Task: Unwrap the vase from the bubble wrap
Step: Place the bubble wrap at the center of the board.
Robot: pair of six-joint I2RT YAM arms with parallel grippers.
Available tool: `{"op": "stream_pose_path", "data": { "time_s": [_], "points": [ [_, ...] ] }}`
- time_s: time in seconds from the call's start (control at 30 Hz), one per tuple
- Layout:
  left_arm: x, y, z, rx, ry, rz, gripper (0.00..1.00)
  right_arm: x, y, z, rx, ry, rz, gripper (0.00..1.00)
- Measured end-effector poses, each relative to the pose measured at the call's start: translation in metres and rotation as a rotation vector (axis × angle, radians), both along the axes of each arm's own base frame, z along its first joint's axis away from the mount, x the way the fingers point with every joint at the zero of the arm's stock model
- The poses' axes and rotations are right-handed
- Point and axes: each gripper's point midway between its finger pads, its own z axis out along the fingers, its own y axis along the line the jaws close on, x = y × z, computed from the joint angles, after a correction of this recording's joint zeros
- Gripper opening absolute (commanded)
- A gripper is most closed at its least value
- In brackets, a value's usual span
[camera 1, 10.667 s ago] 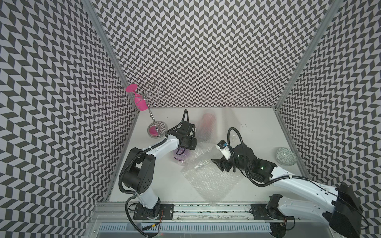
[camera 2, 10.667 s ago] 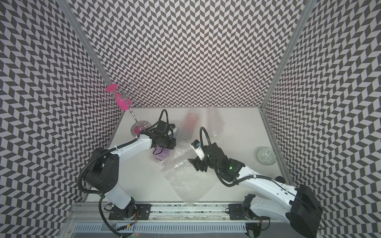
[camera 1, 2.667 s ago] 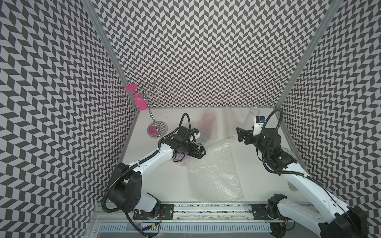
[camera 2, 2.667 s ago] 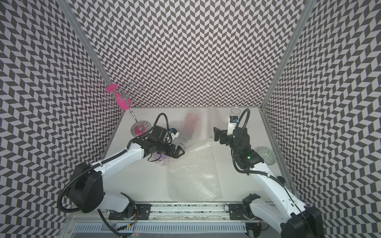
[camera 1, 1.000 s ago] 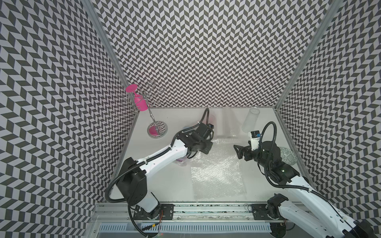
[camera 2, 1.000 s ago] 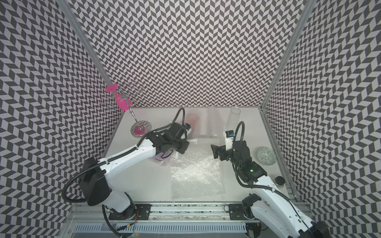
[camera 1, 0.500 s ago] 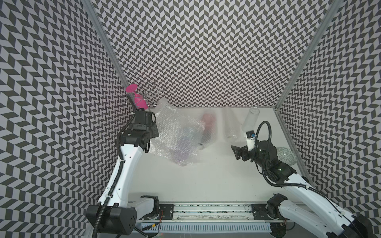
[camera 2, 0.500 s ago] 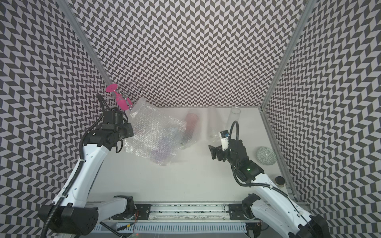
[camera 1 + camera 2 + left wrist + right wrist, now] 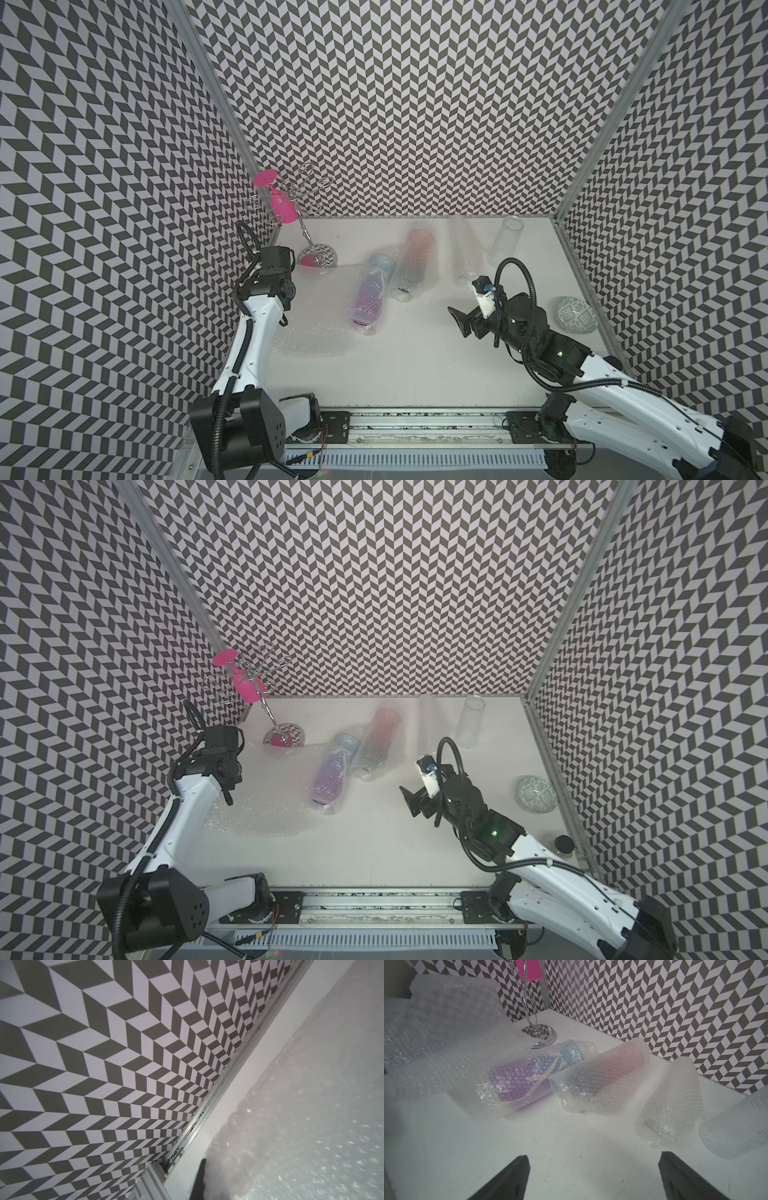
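You are working on a white tabletop [image 9: 415, 365] boxed in on three sides by walls [image 9: 415, 104] of black-and-white chevrons. Your left gripper [image 9: 284, 326] sits close to the wall on its outer side, jaws pinched together on an edge of the bubble wrap [image 9: 316, 328]. From that grip the sheet sags to the table and runs away from the gripper to the purple vase [image 9: 369, 293], which lies on its side with wrap round it. Your right gripper [image 9: 591, 1180] hovers above bare table, fingers [image 9: 508, 1178] wide apart and holding nothing. Ahead of it lie that purple vase, a reddish vase [image 9: 608, 1072] rolled in its own wrap with the two wraps touching, and a clear wrapped one [image 9: 670, 1101]. Further ahead and to its outer side, a bare clear glass vase [image 9: 505, 245] stands upright. Past the left gripper a pink glass [image 9: 283, 209] hangs upside down on a chrome rack [image 9: 322, 254]
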Motion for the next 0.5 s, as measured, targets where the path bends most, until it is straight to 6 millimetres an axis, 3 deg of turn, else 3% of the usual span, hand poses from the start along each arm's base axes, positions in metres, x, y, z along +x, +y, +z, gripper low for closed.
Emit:
{"op": "stream_pose_path", "data": {
  "time_s": [0.1, 0.13, 0.33, 0.37, 0.5],
  "points": [
    [-0.003, 0.009, -0.006, -0.013, -0.003, 0.035, 0.00, -0.001, -0.002, 0.005, 0.007, -0.018, -0.004, 0.99],
    [-0.004, 0.011, -0.007, -0.017, -0.004, 0.044, 0.09, -0.002, -0.002, 0.006, 0.008, -0.020, -0.004, 0.99],
    [0.001, 0.008, -0.010, -0.060, -0.034, 0.037, 0.94, -0.005, -0.001, 0.005, 0.008, -0.019, 0.006, 0.99],
    [0.003, 0.006, -0.010, -0.068, -0.039, 0.028, 1.00, -0.005, -0.001, 0.004, 0.007, -0.019, 0.005, 0.99],
    [0.017, -0.021, 0.000, -0.124, -0.117, -0.042, 1.00, -0.004, -0.002, 0.005, 0.006, -0.022, -0.004, 0.99]
  ]
}}
